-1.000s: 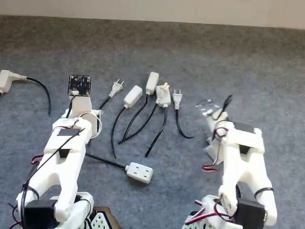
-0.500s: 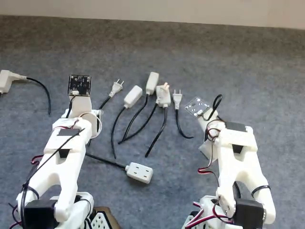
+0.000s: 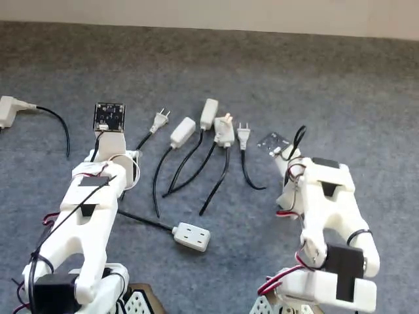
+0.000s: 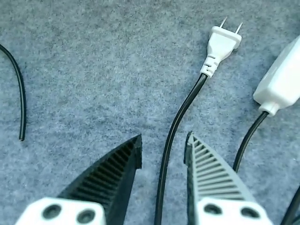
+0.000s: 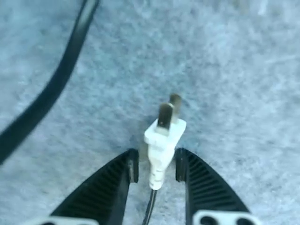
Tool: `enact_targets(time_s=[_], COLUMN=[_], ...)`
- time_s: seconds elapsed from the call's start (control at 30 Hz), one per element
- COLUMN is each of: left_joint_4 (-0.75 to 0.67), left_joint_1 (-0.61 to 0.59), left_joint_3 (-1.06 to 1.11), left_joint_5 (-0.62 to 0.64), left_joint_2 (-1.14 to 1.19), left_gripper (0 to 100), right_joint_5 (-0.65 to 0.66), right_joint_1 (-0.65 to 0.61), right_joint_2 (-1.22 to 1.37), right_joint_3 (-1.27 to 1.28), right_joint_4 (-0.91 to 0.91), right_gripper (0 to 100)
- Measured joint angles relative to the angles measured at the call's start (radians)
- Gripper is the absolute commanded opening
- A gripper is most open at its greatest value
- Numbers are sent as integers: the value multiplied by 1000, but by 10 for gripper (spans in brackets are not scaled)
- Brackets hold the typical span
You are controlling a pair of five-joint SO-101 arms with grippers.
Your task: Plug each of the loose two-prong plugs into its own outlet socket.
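Our right gripper [image 5: 157, 157] has swung in from the outer side and now straddles a plug [image 5: 164, 136], jaws narrowly apart and, as far as we can tell, not yet clamped; we judge that closing is next. The left gripper [image 4: 163, 138] has stayed put, jaws partly open over a cable [image 4: 174, 126], with a second plug [image 4: 221, 44] ahead. Bare carpet lies ahead of the right gripper, and a black cord [image 5: 56, 79] runs close on its inner side

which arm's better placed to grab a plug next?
Right. The right gripper has open jaws flanking a white plug; closing would likely grip it. The left gripper straddles only a black cord, the cord's plug farther ahead.
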Motion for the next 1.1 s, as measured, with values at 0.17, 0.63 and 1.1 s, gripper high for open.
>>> enact_targets(time_s=[0.17,0.63,1.1], left_joint_4=[0,0,0], left_joint_1=[0,0,28], left_joint_3=[0,0,0], left_joint_5=[0,0,-104], left_joint_2=[0,0,0], left_gripper=[164,164,164], right_joint_5=[38,161,150], right_joint_1=[32,97,49], right_joint_2=[12,14,-172], right_joint_3=[-46,-69,-123], right_joint_4=[-2,52,402], right_gripper=[5,5,5])
